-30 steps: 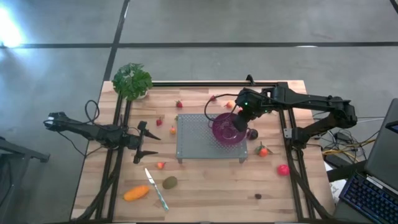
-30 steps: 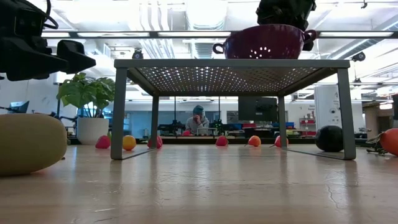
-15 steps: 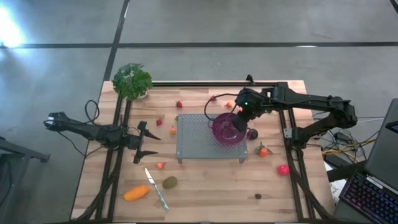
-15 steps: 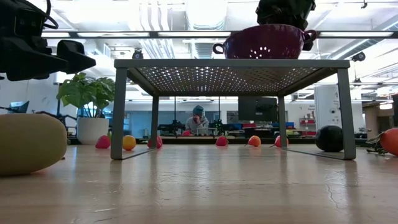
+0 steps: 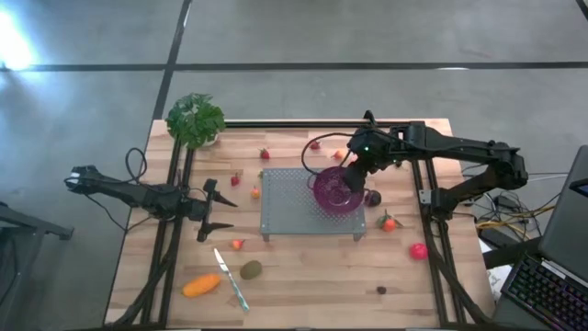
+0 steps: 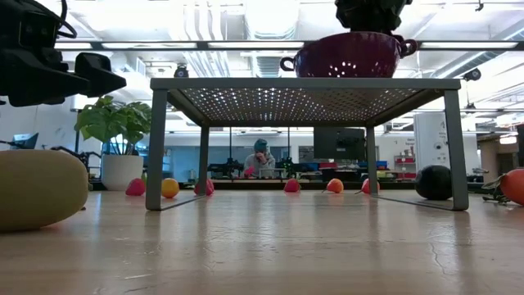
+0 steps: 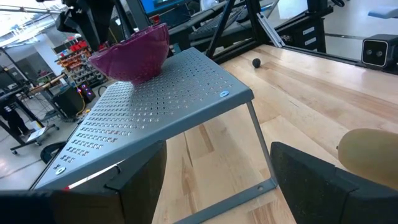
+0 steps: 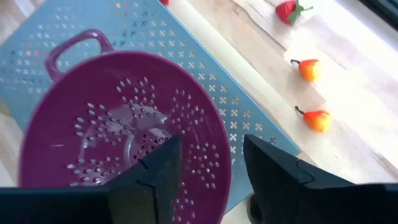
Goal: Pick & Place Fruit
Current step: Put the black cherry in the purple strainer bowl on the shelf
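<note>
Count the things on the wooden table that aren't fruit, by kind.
Purple perforated plastic colander: 1
Grey perforated metal rack: 1
Leafy green potted plant: 1
Slim light-handled knife: 1
Total: 4

A perforated grey metal stand (image 5: 294, 204) sits mid-table on the wooden tabletop (image 5: 312, 285). A purple colander (image 5: 333, 190) rests on the stand's right end. A potted leafy plant (image 5: 195, 119) occupies the far left corner. A light-handled knife (image 5: 231, 280) lies near the front left edge.
</note>
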Robot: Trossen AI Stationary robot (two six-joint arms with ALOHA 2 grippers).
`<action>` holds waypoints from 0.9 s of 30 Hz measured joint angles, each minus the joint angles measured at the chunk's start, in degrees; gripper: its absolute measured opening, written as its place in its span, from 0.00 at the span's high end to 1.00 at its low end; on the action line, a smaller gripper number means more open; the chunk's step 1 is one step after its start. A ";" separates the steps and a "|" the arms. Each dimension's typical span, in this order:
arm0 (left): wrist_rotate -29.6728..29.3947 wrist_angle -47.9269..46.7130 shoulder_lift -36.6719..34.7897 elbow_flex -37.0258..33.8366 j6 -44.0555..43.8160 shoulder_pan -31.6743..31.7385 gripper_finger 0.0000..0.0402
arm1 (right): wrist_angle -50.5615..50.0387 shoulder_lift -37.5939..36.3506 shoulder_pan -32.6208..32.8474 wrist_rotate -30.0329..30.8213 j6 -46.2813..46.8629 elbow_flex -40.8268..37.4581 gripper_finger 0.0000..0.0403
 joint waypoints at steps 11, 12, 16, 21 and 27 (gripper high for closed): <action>0.00 -0.02 -0.02 0.00 0.00 0.00 0.27 | -6.77 -0.39 0.05 0.39 -1.70 7.63 0.56; 0.00 -0.02 0.00 0.00 0.00 0.00 0.27 | -7.98 -0.44 0.10 0.69 -1.46 8.51 0.58; 0.00 -0.01 0.00 -0.01 0.00 0.01 0.27 | -13.42 -1.01 0.67 2.15 0.24 11.08 0.62; 0.00 -0.02 -0.02 -0.01 0.00 0.01 0.27 | -17.10 -3.71 2.38 5.48 2.55 11.37 0.68; 0.00 -0.02 -0.02 0.00 0.00 0.00 0.27 | -18.03 -8.22 3.70 7.78 3.95 10.77 0.74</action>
